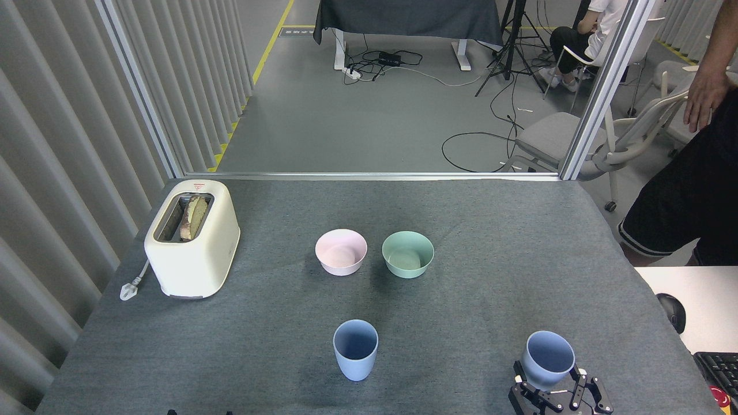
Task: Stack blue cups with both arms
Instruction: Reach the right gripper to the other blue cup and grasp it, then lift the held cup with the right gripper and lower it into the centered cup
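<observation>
Matte plastic blue cups, rough grey cloth table cover, glossy cream toaster

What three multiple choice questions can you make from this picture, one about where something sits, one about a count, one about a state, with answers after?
1. Where is the toaster?
A. table's left side
B. between the bowls
C. on the floor

2. How many blue cups stand on the table?
A. one
B. two
C. four

3. What is the right tool doing?
A. lifting a bowl
B. open around the right blue cup
C. resting on the toaster

Answers: 1 A, it sits left of the pink bowl. 2 B, the middle blue cup and the right one. 3 B, its fingers flank that cup's base.
</observation>
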